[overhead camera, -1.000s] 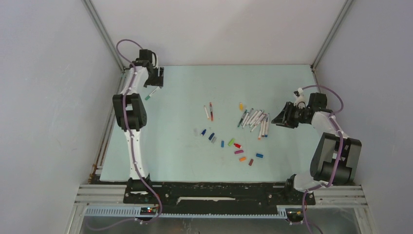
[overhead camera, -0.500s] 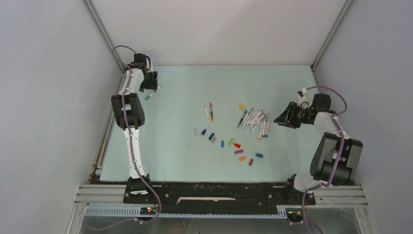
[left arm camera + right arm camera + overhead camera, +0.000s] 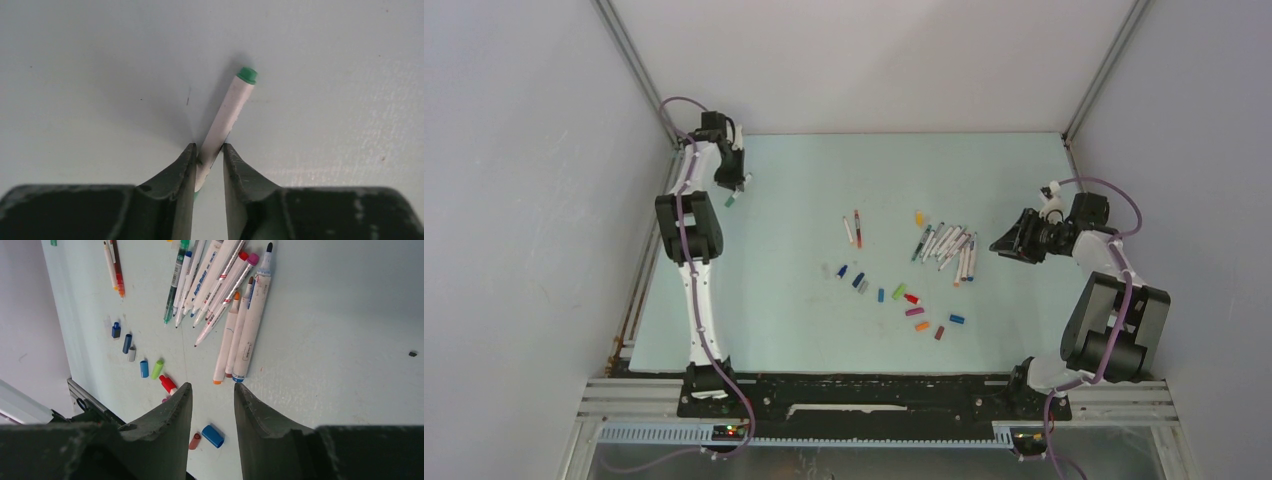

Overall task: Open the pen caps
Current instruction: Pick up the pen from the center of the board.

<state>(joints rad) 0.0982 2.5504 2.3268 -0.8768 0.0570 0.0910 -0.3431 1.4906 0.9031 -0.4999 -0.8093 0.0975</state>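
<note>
**Desk:** Any lettering we can quote?

**Photographer:** Only blue print along a few barrels in the pen heap point(image 3: 220, 285), and it is too blurred to read.

**Desk:** Front to back, then.

**Photographer:** Nearest the arms' bases, the pen caps point(image 3: 914, 311) lie loose on the pale surface point(image 3: 804, 330), centre-right. They are blue, red, green, orange and magenta. Just behind them sits the heap of uncapped pens, and to its left are two lone pens point(image 3: 853, 229), side by side. The right claw point(image 3: 1009, 243) hangs just beside the heap's right edge, fingers partly apart, holding nothing. The caps lie nearer and to its left, apart from it. The heap lies between that claw and the two lone pens.

**Desk:** And the left?

**Photographer:** It is in the far-left corner. The left claw point(image 3: 207, 160) is pinched on a white pen point(image 3: 227, 110), whose green end points away from the wrist. Whether the pen touches the surface cannot be told. It is well apart from the caps.
</note>
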